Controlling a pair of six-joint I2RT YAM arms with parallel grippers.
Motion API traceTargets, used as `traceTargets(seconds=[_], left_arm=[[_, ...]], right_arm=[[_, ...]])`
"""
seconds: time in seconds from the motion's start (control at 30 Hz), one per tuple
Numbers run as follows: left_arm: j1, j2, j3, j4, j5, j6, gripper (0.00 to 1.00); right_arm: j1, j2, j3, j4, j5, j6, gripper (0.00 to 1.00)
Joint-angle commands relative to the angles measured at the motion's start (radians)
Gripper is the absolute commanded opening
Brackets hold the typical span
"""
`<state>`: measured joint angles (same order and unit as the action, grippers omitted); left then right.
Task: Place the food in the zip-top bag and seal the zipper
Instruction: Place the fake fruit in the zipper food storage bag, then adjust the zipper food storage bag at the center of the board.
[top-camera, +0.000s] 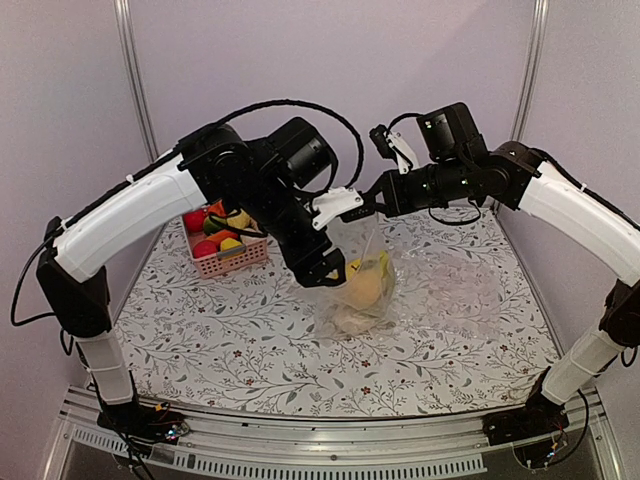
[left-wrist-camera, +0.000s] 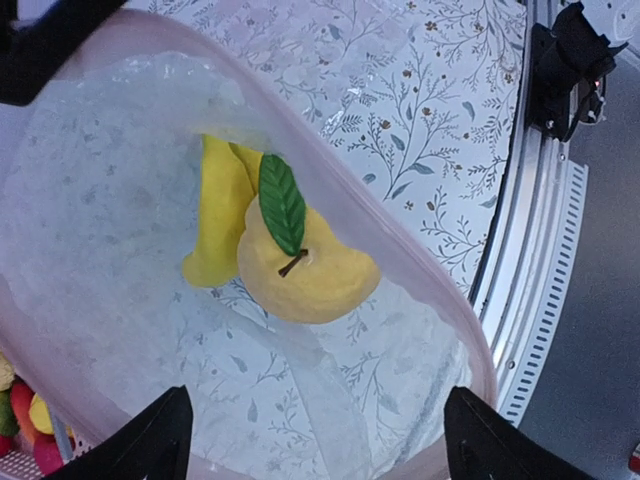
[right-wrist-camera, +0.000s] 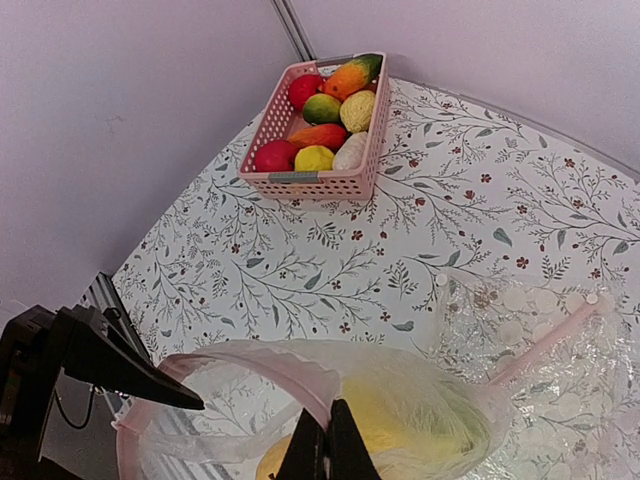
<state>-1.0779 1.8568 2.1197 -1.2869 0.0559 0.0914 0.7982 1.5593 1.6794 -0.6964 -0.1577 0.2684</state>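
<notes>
The zip-top bag (top-camera: 362, 262) hangs open above the table, its pinkish zipper (left-wrist-camera: 330, 180) ringing the mouth. A yellow toy pear with a green leaf (left-wrist-camera: 310, 275) and a second yellow piece (left-wrist-camera: 215, 230) lie inside it. My right gripper (right-wrist-camera: 326, 445) is shut on the bag's zipper rim (right-wrist-camera: 290, 375) and holds it up; in the top view the gripper (top-camera: 374, 203) is above the bag. My left gripper (left-wrist-camera: 318, 400) is open and empty at the bag's mouth, its fingers (left-wrist-camera: 150, 440) wide apart. In the top view it (top-camera: 333, 272) is at the bag's left side.
A pink slatted basket (top-camera: 232, 259) with several toy fruits stands at the back left; it also shows in the right wrist view (right-wrist-camera: 305, 182). A larger crinkled clear bag (right-wrist-camera: 545, 345) lies flat on the floral tablecloth to the right. The table's metal front rail (left-wrist-camera: 530, 260) is near.
</notes>
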Motion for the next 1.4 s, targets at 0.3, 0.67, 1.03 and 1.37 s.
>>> traceTargets(seconds=[0.3, 0.67, 1.03, 1.37], left_arm=[[0.015, -0.305, -0.173, 0.273, 0.045, -0.173, 0.96], [0.019, -0.453, -0.523, 0.4, 0.056, -0.386, 0.99], [-0.024, -0.352, -0.533, 0.452, 0.096, -0.406, 0.76], [-0.05, -0.319, -0.537, 0.436, 0.124, -0.407, 0.69]], right_arm=[[0.005, -0.012, 0.023, 0.002, 0.062, -0.005, 0.0], [0.005, -0.001, 0.036, 0.027, 0.077, 0.018, 0.0], [0.005, 0.0, 0.035, 0.036, 0.102, 0.031, 0.0], [0.006, 0.01, 0.04, 0.043, 0.116, 0.029, 0.0]])
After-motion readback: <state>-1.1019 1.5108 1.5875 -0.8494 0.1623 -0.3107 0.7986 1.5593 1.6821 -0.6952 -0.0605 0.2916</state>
